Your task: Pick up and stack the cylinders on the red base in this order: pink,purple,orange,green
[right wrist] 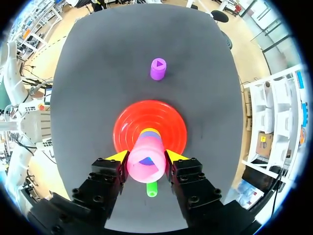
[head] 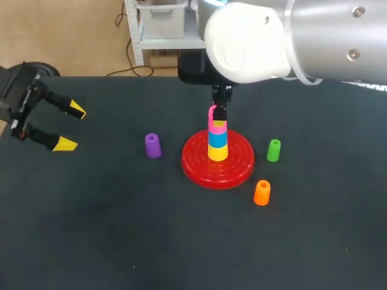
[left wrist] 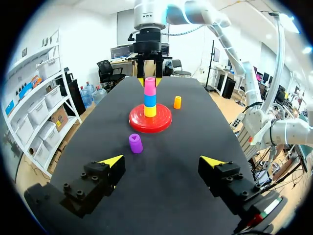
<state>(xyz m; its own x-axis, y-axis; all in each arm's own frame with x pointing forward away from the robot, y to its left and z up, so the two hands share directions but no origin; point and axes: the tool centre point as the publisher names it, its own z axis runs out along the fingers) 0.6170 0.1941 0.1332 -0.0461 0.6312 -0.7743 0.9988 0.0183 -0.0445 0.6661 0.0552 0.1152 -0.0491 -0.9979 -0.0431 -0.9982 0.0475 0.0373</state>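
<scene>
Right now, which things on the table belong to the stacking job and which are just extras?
Job: red base, pink cylinder in the right claw, purple cylinder, orange cylinder, green cylinder.
Not in the order: yellow cylinder, blue cylinder, both stacked on the base under the pink.

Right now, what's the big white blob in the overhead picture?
Head view: my right arm sits close to the camera, blocking what lies behind. Right wrist view: the pink cylinder in the right claw hides most of the stack.
</scene>
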